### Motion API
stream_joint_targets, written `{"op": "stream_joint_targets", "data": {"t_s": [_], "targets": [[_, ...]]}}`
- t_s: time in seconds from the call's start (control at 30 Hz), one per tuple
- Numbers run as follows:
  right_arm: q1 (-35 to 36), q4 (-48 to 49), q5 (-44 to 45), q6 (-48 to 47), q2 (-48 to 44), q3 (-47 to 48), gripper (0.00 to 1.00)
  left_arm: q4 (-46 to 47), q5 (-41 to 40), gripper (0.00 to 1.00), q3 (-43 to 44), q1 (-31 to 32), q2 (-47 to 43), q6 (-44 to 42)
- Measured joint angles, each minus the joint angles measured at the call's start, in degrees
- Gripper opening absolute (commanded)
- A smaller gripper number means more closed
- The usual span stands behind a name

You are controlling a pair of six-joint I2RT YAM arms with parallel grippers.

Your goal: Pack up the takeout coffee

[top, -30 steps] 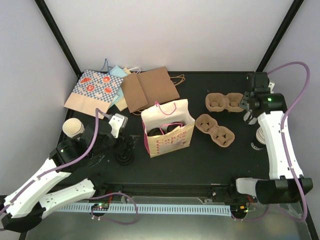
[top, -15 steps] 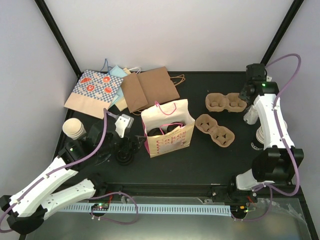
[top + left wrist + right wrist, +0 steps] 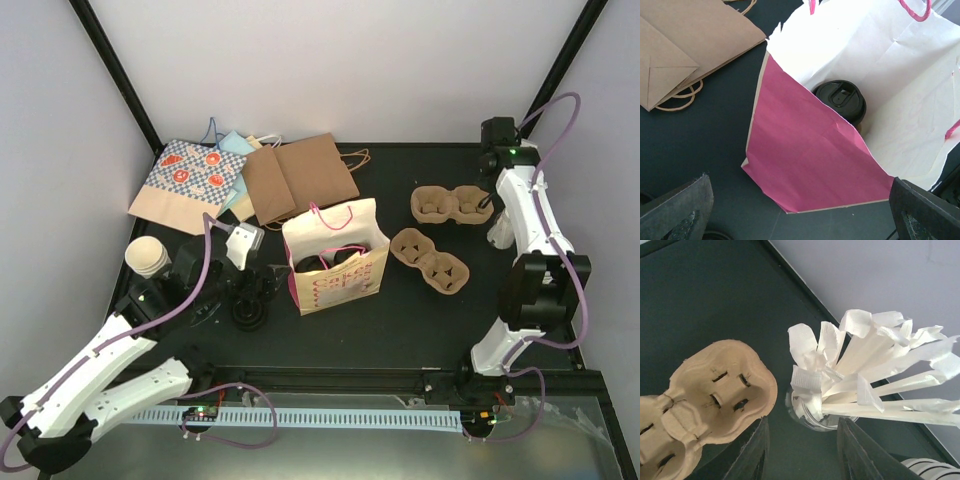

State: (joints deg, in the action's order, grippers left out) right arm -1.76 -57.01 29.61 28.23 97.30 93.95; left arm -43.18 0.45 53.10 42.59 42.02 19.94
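Note:
A white paper bag with pink sides (image 3: 335, 258) stands upright and open mid-table. Black lids of takeout coffee (image 3: 327, 263) show inside it. In the left wrist view one black-lidded cup (image 3: 840, 100) sits at the bag's bottom, behind the pink side panel (image 3: 810, 155). My left gripper (image 3: 252, 285) hovers just left of the bag, wide open and empty (image 3: 800, 215). My right gripper (image 3: 488, 206) reaches to the far right, by a clear cup of wrapped straws (image 3: 830, 407). It is open with nothing between its fingers (image 3: 805, 455).
Flat paper bags (image 3: 200, 180) and brown ones (image 3: 300, 175) lie at the back left. Two pulp cup carriers (image 3: 452, 205) (image 3: 430, 258) sit right of the bag. Stacked lidless cups (image 3: 148, 255) and a black lid stack (image 3: 248, 315) stand at left.
My right arm has swung toward the back, its gripper now over the straw cup, jaws a little narrower. My left gripper has edged closer to the bag.

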Motion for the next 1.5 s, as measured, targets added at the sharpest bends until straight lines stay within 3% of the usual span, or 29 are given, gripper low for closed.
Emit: {"op": "stream_joint_targets", "data": {"t_s": [0.4,0.5,0.6,0.7,1.17,1.5], "targets": [[-0.3,0.2,3.4,0.2,5.6,3.5,0.35,0.0,0.3,0.99,0.0,-2.7,1.9,-2.3],[-0.3,0.1,4.0,0.3,5.7,4.1,0.18,0.1,0.8,0.99,0.0,-3.5,2.0,-2.6],[-0.3,0.1,4.5,0.3,5.9,5.2,0.13,0.2,1.4,0.99,0.0,-4.4,2.0,-3.1],[-0.3,0.0,4.9,0.2,5.9,5.9,0.02,0.2,1.8,0.99,0.0,-5.1,2.0,-3.4],[-0.3,-1.9,4.7,-0.9,2.4,6.8,0.01,0.1,3.3,0.99,0.0,-6.2,0.9,-3.5],[-0.1,-9.0,1.0,-3.2,-1.9,18.9,0.01,-0.2,3.9,0.99,0.0,-6.3,-0.5,-3.5]]}}
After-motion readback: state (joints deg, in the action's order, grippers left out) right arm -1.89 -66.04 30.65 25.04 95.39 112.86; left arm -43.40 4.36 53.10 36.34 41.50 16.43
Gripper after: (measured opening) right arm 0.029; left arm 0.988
